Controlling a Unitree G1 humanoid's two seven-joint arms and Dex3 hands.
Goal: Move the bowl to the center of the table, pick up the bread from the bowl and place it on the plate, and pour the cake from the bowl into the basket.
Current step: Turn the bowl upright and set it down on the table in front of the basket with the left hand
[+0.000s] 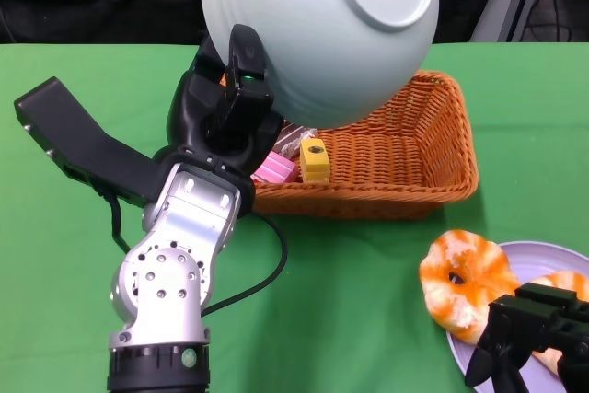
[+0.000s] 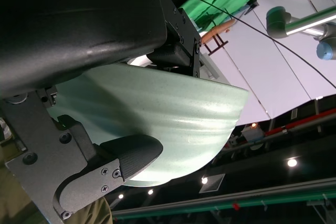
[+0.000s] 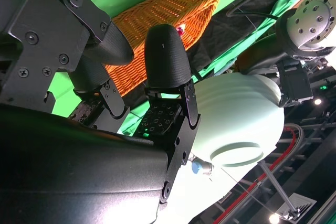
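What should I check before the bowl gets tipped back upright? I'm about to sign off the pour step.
1. Left hand grips the bowl firmly: ok.
2. Bowl mouth over the basket: ok.
3. Cake pieces inside the basket: ok.
4. Bowl fully emptied: cannot tell, inside hidden.
5. Bread on the plate: ok, partly overhanging the rim.
6. Right hand holds nothing: ok.

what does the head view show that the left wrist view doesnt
The head view shows the orange woven basket with pink and yellow cake pieces in it, the orange-and-white ring-shaped bread on the pale purple plate, and the right hand. The left wrist view shows ceiling lights. Both show the left hand gripping the upturned pale green bowl.
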